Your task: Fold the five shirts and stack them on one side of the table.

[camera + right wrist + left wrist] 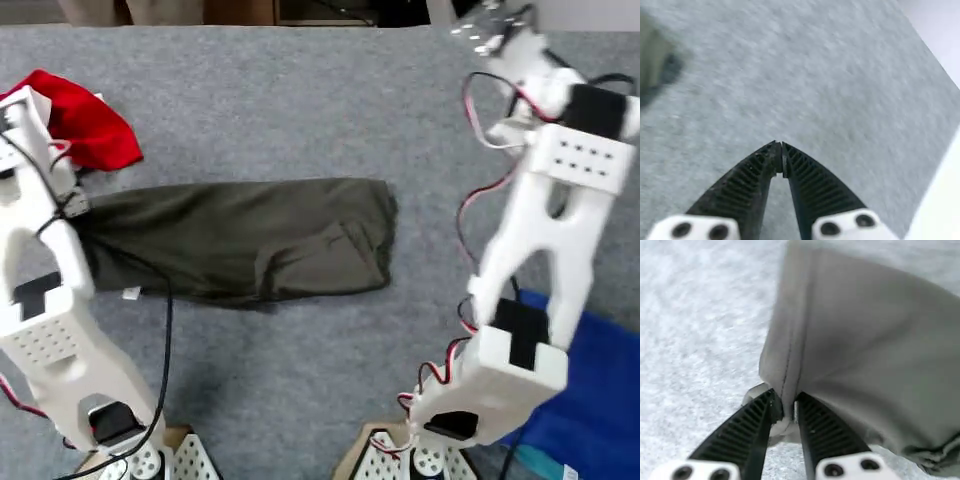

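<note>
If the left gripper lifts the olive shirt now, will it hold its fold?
Probably not: the olive shirt looks limp and wrinkled, so it would likely sag open. The left gripper pinches only one edge; the rest would probably drag.

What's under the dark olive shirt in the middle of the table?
The olive shirt lies on the grey table cover; anything else beneath it is covered by the fabric.

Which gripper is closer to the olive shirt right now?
Left. The left gripper is shut on the edge of the olive shirt; the right gripper is shut over bare table, well apart from it.
</note>
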Controlling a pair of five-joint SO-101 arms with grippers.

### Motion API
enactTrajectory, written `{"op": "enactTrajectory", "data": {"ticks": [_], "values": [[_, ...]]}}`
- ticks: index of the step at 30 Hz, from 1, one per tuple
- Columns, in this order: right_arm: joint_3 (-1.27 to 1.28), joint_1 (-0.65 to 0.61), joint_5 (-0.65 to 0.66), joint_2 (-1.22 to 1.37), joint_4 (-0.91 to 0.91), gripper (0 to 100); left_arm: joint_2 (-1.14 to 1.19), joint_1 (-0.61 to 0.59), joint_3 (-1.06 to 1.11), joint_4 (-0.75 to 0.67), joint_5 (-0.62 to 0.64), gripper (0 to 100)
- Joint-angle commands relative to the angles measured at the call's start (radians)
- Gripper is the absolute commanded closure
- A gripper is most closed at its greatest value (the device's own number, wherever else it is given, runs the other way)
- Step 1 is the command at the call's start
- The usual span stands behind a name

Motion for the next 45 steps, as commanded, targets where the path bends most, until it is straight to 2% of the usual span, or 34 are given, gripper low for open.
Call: {"op": "enactTrajectory", "data": {"ticks": [1, 11, 17, 27, 35, 45], "values": [[-0.074, 0.073, 0.011, -0.061, -0.015, 99.2, -0.015, 0.110, -0.061, 0.023, 0.038, 98], [-0.079, 0.180, 0.011, -0.058, -0.066, 99.1, -0.015, 0.509, -0.066, 0.023, 0.144, 98], [-0.077, 0.191, 0.012, -0.058, -0.080, 99.1, -0.015, 0.681, -0.068, 0.023, 0.163, 98], [-0.077, 0.193, 0.012, -0.056, -0.080, 99.1, -0.015, 0.858, -0.235, 0.023, 0.219, 98], [-0.077, 0.193, 0.012, -0.056, -0.080, 99.1, -0.008, 1.002, -0.269, 0.023, 0.232, 98], [-0.077, 0.189, 0.012, -0.056, -0.075, 99.1, 0.028, 1.063, -0.410, -0.014, 0.233, 98]]}}
